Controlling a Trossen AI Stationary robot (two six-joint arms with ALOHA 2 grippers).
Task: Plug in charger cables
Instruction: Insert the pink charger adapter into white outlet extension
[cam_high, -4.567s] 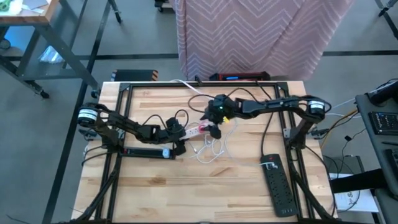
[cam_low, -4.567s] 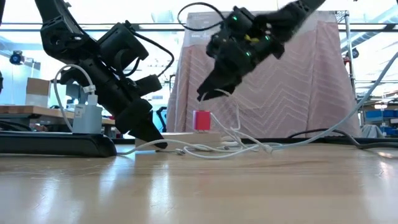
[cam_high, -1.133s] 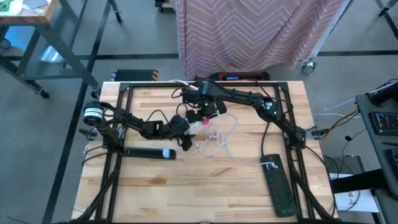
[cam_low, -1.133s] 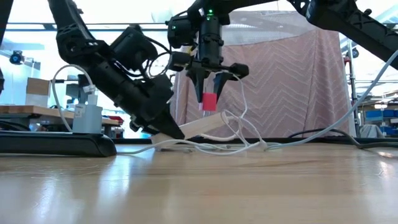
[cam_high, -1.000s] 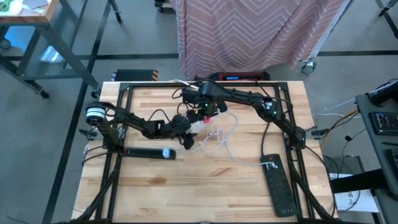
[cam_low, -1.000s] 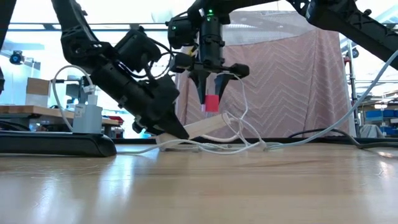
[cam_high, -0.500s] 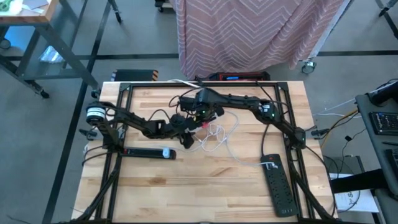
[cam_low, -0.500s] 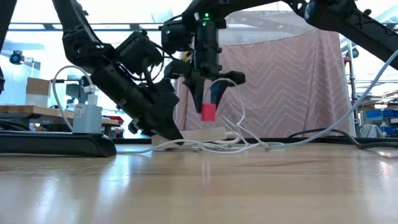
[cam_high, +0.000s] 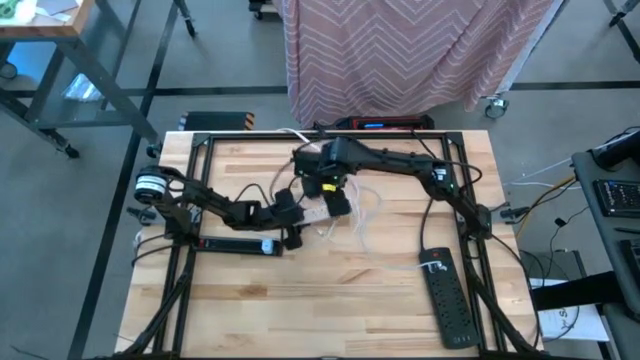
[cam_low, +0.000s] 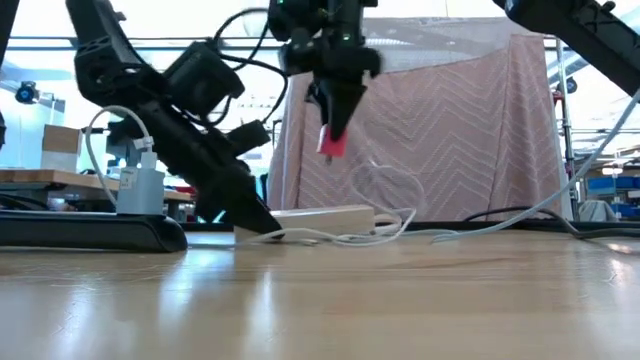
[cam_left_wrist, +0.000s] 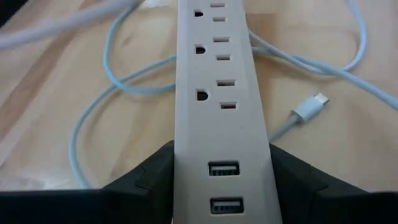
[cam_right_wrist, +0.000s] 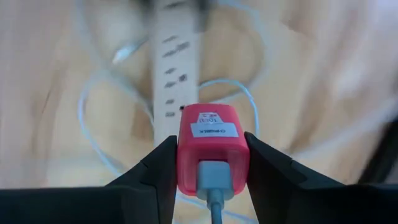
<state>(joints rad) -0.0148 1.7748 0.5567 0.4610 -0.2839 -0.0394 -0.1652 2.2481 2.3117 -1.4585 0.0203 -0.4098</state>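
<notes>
Right wrist view: red-pink plug block (cam_right_wrist: 208, 147), white cord, seemingly labelled.

Even, bright daylight. Backlit windows silhouette both arms in the low view; glare streaks the table (cam_low: 320, 300). Right wrist view motion-blurred beyond the sharp red-pink plug block (cam_right_wrist: 209, 148).

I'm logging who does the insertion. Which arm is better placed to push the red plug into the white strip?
Right. The right gripper holds the red plug above the white power strip, while the left gripper clamps the strip's end.
</notes>
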